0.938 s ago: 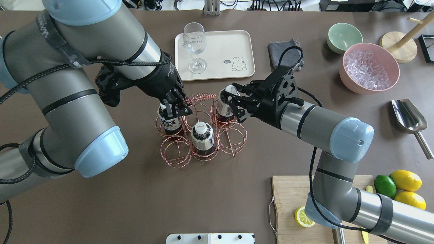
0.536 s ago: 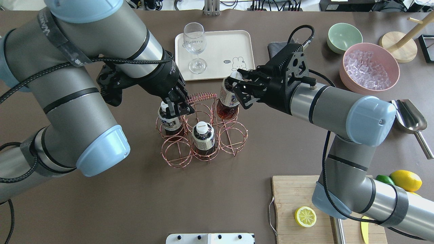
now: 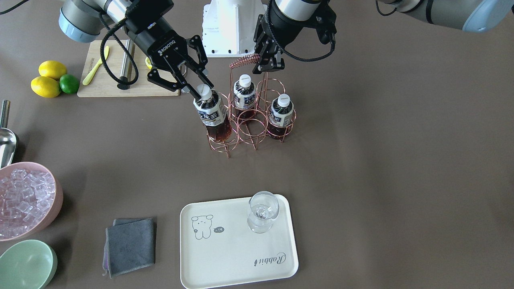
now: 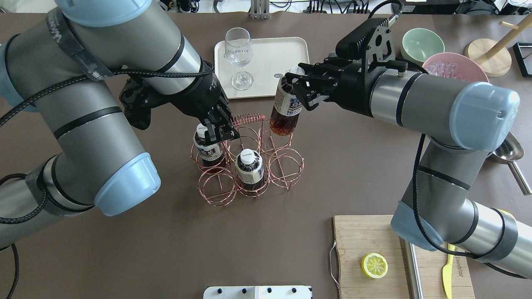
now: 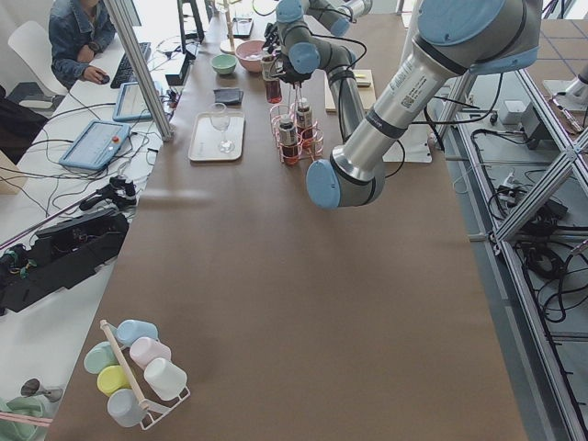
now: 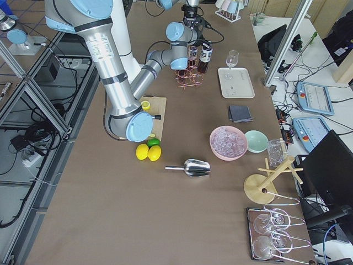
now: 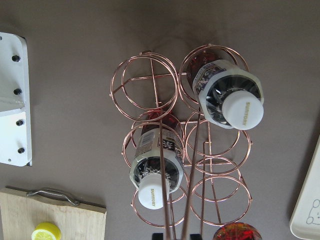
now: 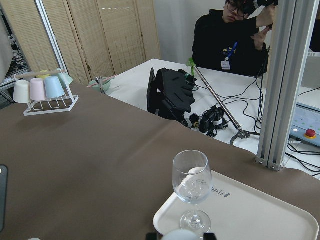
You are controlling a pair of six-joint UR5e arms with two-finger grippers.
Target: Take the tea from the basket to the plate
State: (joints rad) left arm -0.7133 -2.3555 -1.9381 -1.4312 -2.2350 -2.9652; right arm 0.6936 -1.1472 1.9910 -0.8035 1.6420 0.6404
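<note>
R gripper [image 4: 300, 84] clamps tilted clear brown-tea bottle [image 4: 285, 109] by neck, above rose-gold wire basket [image 4: 232, 185]; L gripper [image 4: 221, 129] closed on its coil handle [image 4: 248, 119].

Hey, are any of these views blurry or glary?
Left wrist view: sharp, cap lettering on the racked tea bottles reads clearly. Right wrist view: wine glass crisp, the white cap at the bottom edge is a blur. Overhead view: even light, no glare on the plate.
</note>
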